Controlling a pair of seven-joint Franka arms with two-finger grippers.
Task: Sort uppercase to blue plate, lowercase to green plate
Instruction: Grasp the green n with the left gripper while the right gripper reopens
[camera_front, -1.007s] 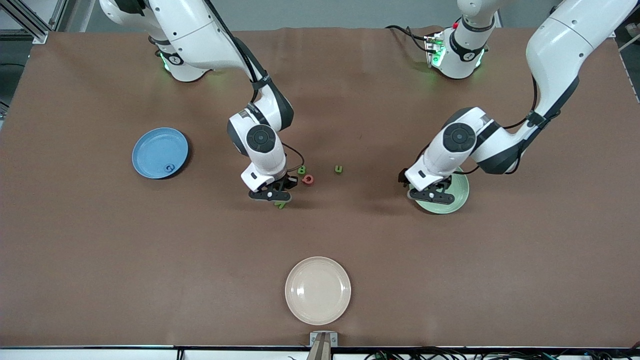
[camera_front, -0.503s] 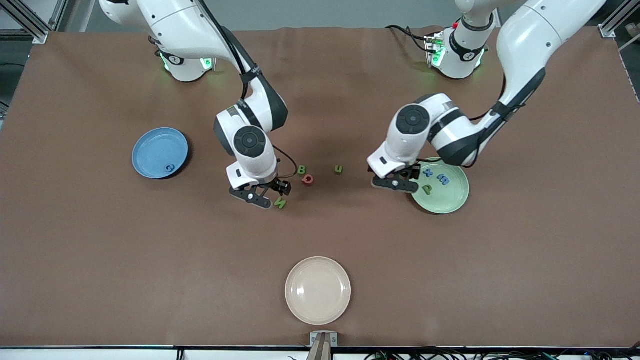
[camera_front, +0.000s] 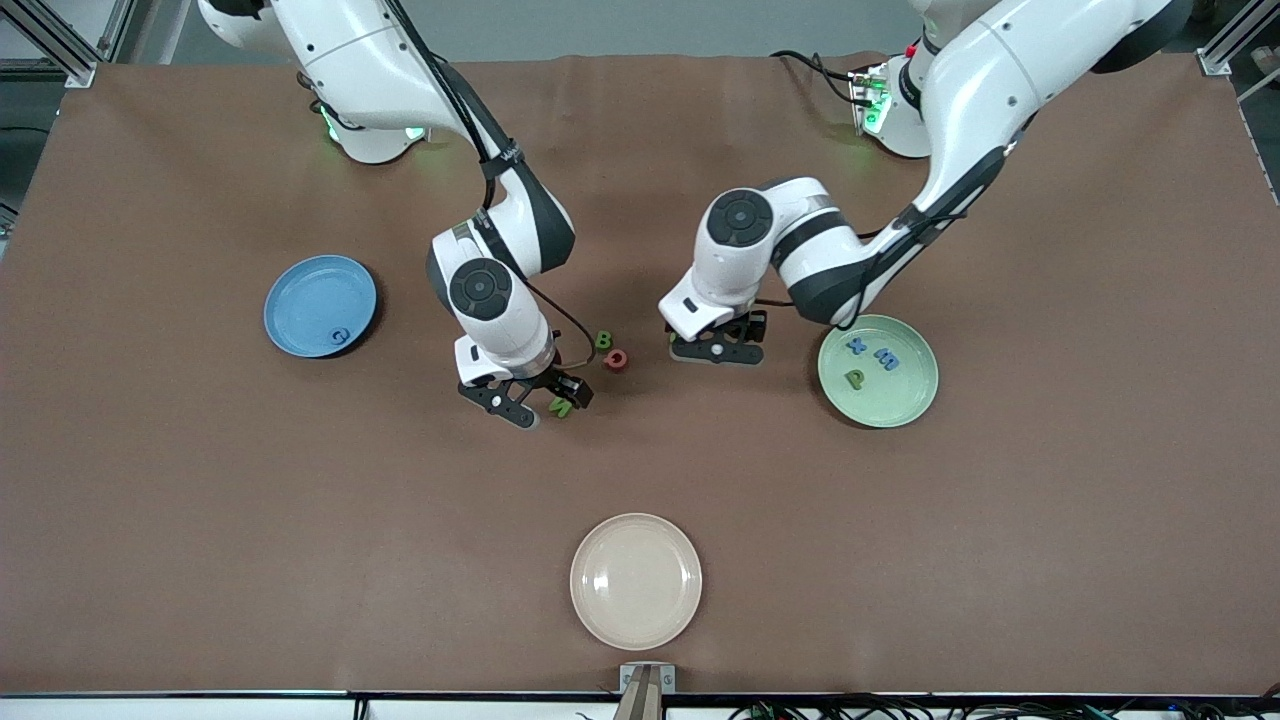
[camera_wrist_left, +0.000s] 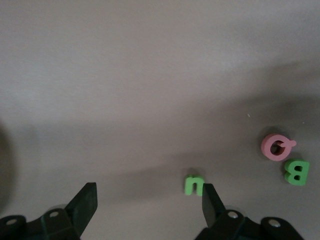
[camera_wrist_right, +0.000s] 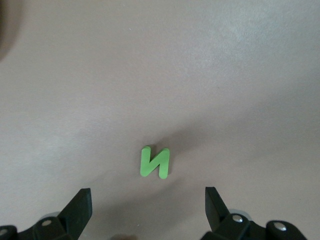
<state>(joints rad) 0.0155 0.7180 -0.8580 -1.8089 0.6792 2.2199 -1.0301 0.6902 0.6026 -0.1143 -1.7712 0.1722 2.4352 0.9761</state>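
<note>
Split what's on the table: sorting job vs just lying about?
Job: blue plate holding G; green plate holding x, m, p; loose N, B, Q, u.
Lying about: cream plate.

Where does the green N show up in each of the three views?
Front view: green N lies on the table under the right gripper, nearer the camera than the green B.
Right wrist view: green N lies on bare table between the open jaws.
Left wrist view: not in it.
Shared landmark: the right gripper over the N.
</note>
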